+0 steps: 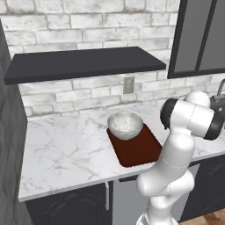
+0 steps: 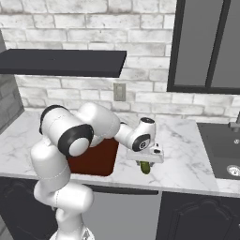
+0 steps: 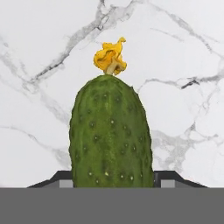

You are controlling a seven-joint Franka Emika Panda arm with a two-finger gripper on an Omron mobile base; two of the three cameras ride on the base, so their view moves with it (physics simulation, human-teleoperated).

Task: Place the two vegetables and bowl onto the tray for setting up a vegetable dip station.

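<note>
Marble table point(image 2: 187, 154) under a brick wall carries the tray point(image 1: 140, 151), with the bowl point(image 1: 125, 125) at its far end. Right of the tray, the cucumber point(image 3: 111, 135) lies between the fingers point(image 2: 146, 165): part closed, contact unconfirmed. Risk: rounded, bumpy skin may roll or slip if gripped off-centre. Dark green, oblong, yellow withered flower at tip.

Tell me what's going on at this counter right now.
The robot arm has reached down to the marble counter just right of the tray, with its gripper over a bumpy green cucumber. The cucumber sits between the fingers, which look partly closed around it, though a firm hold can't be confirmed. The bowl already rests on the tray's far end. The cucumber is not yet on the tray.
</note>
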